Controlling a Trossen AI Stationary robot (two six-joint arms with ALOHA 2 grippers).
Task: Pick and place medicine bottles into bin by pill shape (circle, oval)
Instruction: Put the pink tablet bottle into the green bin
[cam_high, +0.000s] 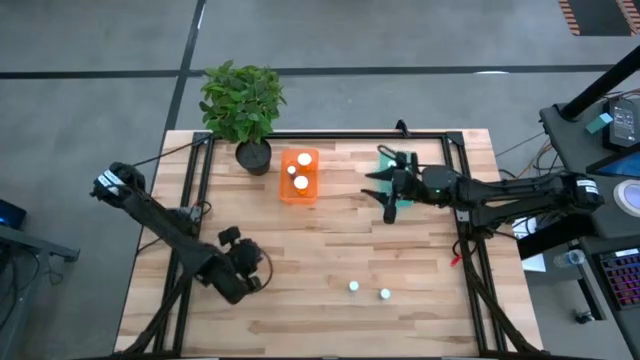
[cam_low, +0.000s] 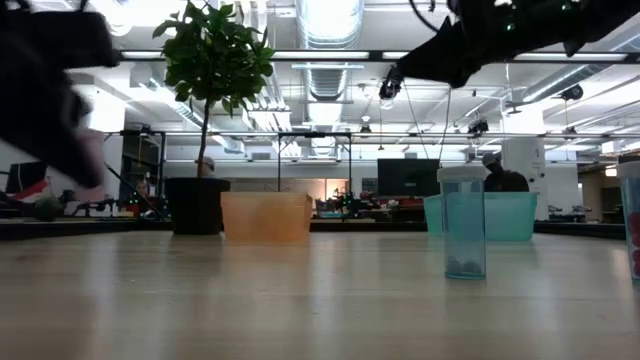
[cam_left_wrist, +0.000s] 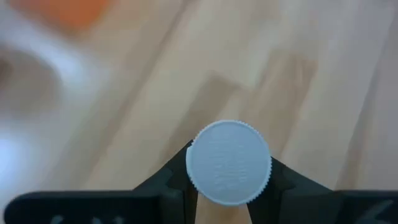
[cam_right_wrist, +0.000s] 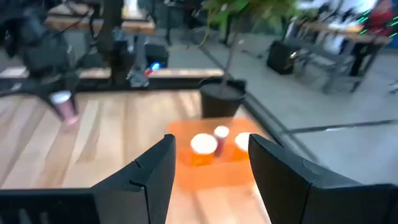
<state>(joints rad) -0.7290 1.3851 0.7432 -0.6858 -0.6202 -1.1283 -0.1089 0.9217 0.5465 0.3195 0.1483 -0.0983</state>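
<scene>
Two dark arms over a light wooden slatted tabletop (cam_high: 330, 250).

Left pincer (cam_left_wrist: 229, 186) sits over the near-left part of the tabletop, jaws closed down on one small medicine bottle with a round ribbed white cap (cam_left_wrist: 229, 162), a finger pressing each side of the cap. From the right wrist view that bottle (cam_right_wrist: 63, 104) shows a pinkish body, held clear of the wood.

Right pincer (cam_right_wrist: 208, 165) hovers by the far-right side, over the teal-green translucent rectangular plastic tub (cam_low: 518, 215), fingers spread apart, nothing between them.

Tubs: two. The orange translucent rectangular plastic tub (cam_high: 299, 190) stands far-centre, just beside the black plant pot (cam_high: 254, 156) with its leafy green plant (cam_high: 242, 100). The teal one is mostly hidden under the right arm in the high view.

Bottles counted:
- three white caps inside the orange tub (cam_right_wrist: 203, 144) in the right wrist view
- two loose white-capped bottles on the near-centre tabletop, close together: (cam_high: 353, 287) and (cam_high: 385, 294)
- one in the left pincer
- one in the teal tub

Seven visible in all. Low view shows one loose bottle as teal-bodied and upright (cam_low: 464, 222), well in front of the teal tub. A white cap shows inside the teal tub.
</scene>
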